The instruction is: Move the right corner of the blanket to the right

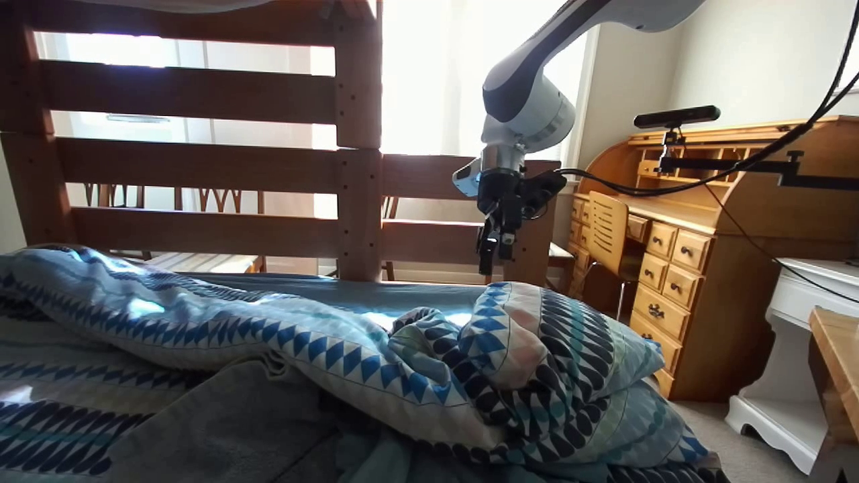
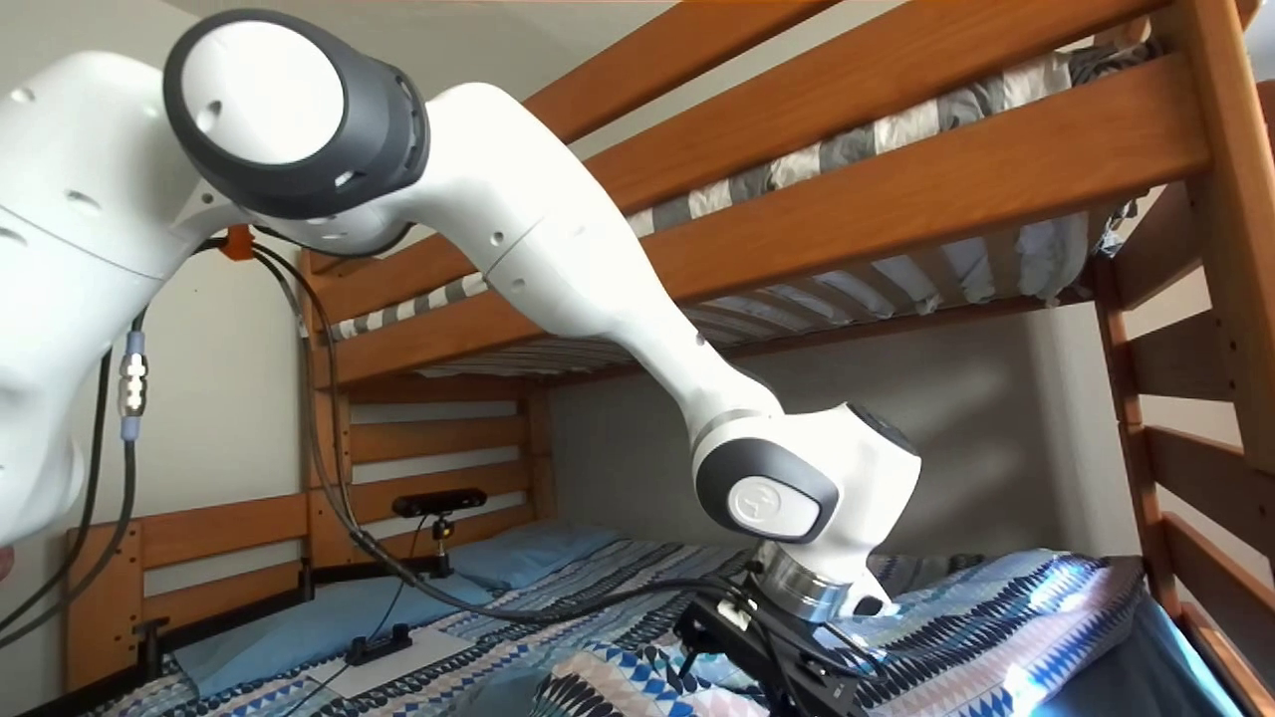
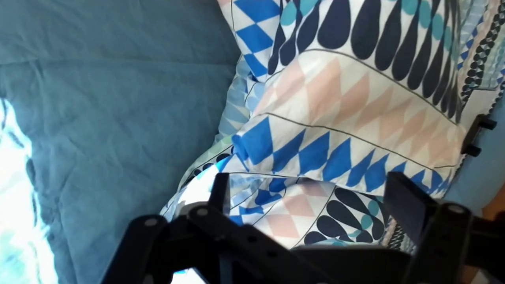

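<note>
The blanket (image 1: 322, 342) lies across the bed, with blue and white zigzag bands and dark navy bands. Its right corner (image 1: 537, 342) is a rumpled, folded heap at the bed's right end in an exterior view. The corner also shows in an exterior view (image 2: 628, 682), partly hidden by the gripper. My gripper (image 1: 495, 258) points down just above the heap, seemingly apart from it. In the wrist view the gripper (image 3: 307, 193) has its fingers wide apart. Folds of the blanket (image 3: 335, 102) show between and beyond the fingers, with nothing held.
A plain blue-grey sheet (image 3: 118, 118) lies beside the blanket. A grey cloth (image 1: 248, 416) lies in front. Wooden bed rails (image 1: 201, 174) stand behind, and the upper bunk (image 2: 896, 189) hangs overhead. A camera on a stand (image 2: 438, 503) and cables are near the arm. A desk (image 1: 725, 322) stands beyond.
</note>
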### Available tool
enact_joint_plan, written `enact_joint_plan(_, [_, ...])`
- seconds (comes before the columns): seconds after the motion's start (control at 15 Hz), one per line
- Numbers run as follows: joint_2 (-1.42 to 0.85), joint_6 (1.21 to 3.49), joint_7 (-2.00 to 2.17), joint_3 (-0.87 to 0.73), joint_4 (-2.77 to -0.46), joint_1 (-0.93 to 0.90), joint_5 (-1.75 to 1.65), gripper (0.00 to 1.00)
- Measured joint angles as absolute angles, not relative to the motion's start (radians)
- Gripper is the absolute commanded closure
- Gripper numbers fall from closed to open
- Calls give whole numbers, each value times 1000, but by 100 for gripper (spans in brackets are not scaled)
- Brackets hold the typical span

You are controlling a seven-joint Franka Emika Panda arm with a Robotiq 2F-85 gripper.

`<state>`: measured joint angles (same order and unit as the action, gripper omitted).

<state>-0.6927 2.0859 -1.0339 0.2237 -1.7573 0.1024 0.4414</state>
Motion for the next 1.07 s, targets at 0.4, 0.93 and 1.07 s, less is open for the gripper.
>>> enact_joint_plan(0.4, [-698,2239,-1034,222,-1821,97,439,0])
enact_joint_plan(0.93, [-714,2207,-1035,227,-1848,100,427,50])
enact_joint_plan(1.07, [-714,2176,-1036,234,-1848,104,427,64])
